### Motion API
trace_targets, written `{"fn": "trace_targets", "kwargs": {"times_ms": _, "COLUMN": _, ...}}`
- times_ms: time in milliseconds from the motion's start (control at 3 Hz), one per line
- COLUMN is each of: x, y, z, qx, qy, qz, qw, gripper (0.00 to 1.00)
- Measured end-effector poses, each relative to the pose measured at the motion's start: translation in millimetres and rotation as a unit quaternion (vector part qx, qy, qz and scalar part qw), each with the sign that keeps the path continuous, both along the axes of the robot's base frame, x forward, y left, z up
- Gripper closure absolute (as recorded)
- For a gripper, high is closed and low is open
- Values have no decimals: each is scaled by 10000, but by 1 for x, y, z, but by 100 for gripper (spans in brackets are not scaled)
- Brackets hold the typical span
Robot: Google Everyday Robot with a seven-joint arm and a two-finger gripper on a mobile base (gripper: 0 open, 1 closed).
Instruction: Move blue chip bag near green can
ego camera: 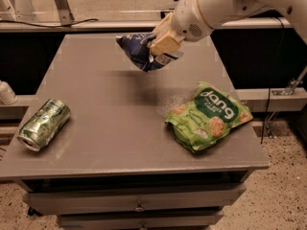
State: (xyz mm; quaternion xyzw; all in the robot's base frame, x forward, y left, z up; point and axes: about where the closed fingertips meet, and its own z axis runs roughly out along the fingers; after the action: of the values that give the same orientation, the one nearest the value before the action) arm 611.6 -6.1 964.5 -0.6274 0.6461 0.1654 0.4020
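Observation:
The blue chip bag (139, 49) is a crumpled dark blue foil bag, held in the air above the middle back of the grey table (120, 128). My gripper (162, 46) is shut on the bag's right side, and the white arm reaches in from the upper right. The green can (44, 124) lies on its side near the table's front left edge, silver end toward the front. The bag hangs well to the right of and behind the can.
A larger bright green "dang" snack bag (208, 116) lies on the table's right side. A drawer front (139, 200) runs below the table's front edge. A white object (5, 93) sits just off the left edge.

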Motion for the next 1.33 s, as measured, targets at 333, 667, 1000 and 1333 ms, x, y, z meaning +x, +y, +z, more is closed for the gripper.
{"fn": "trace_targets", "kwargs": {"times_ms": 333, "x": -43, "y": 30, "z": -7, "qx": -17, "qy": 63, "qz": 442, "qw": 9990, "gripper": 100}}
{"fn": "trace_targets", "kwargs": {"times_ms": 667, "x": -71, "y": 53, "z": -11, "qx": -6, "qy": 97, "qz": 727, "qw": 9973, "gripper": 100}}
{"fn": "trace_targets", "kwargs": {"times_ms": 1000, "x": -90, "y": 69, "z": -14, "qx": 40, "qy": 137, "qz": 885, "qw": 9960, "gripper": 100}}
{"fn": "trace_targets", "kwargs": {"times_ms": 1333, "x": -100, "y": 87, "z": -21, "qx": 93, "qy": 173, "qz": 951, "qw": 9953, "gripper": 100}}
